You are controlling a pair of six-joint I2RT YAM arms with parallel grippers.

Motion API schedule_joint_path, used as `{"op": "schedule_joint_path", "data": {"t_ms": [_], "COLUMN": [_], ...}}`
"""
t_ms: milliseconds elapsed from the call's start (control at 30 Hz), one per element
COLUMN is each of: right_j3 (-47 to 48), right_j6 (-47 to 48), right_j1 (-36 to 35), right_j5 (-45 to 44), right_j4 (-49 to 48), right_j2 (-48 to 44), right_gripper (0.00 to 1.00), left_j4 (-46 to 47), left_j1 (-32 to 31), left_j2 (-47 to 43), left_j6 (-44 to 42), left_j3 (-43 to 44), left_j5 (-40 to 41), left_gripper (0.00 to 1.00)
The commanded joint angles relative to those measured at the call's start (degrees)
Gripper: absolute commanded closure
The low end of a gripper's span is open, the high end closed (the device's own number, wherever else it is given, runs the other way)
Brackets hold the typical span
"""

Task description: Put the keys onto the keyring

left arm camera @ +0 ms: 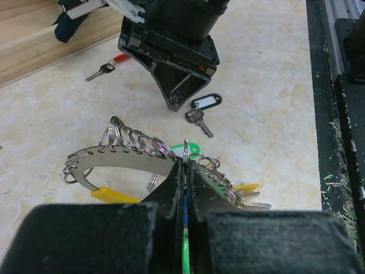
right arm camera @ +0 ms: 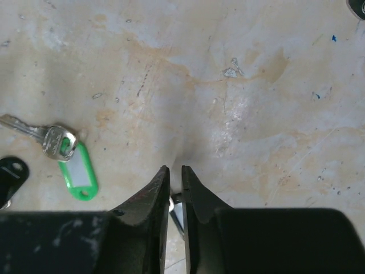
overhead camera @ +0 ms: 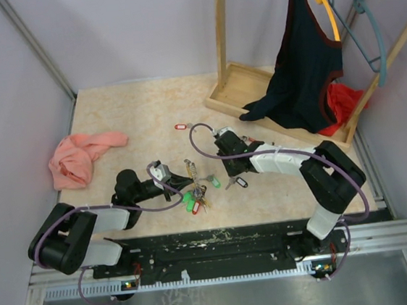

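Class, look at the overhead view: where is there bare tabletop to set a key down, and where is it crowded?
Free: the stretch between the pink cloth and the wooden rack base, behind the red-tagged key. Crowded: front centre, around the keyring and the black-tagged key.

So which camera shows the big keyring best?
The left wrist view: the keyring is close up, with small rings strung along it, pinched in the left hand. The top view shows it only tiny. The right wrist view misses it.
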State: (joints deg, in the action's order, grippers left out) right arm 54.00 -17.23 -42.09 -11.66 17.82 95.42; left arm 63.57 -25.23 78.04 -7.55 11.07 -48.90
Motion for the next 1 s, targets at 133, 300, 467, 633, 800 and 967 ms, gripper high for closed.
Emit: {"op": "schedule_joint_path", "data": {"t_ms": [133,300,467,633,800,967], "right_j3": [0.5,0.4,-2.2,-3.5,-3.7,-5.3], "right_j6": [-1.9,-1.8,-2.7,-3.5,-11.3,-17.3], "right_j1": [0.5,0.6,0.5,0.5,0.5,0.5], "right_j5": [3.3,2.7,3.8,2.6,3.3,2.3], "right_j4": [1.0,2.9,4.9,7.0,6.3,3.2], "right_j2": [-5.2,-6.3,-9.4,-11.5,-9.9,-9.4], "right_gripper": [0.74,0.69,0.69,0.66,0.66,0.66], "left_j4": [2.3,2.2,2.0,2.1,2.2,1.8], "left_j1": [0.3,0.4,0.4,0.4,0.4,0.4], "left_j2": [-0.3,-0.9,-0.9,-0.5,-0.9,-1.1], "left_j6": [0.4,0.4,0.4,0.7,0.9,0.8], "left_j3": [-0.2,-0.4,-0.4,-0.1,-0.3,-0.3], "left_j5": [-0.9,-0.8,-0.8,-1.1,-1.1,-1.0], "left_gripper": [1.0,1.0,1.0,1.0,1.0,1.0]}}
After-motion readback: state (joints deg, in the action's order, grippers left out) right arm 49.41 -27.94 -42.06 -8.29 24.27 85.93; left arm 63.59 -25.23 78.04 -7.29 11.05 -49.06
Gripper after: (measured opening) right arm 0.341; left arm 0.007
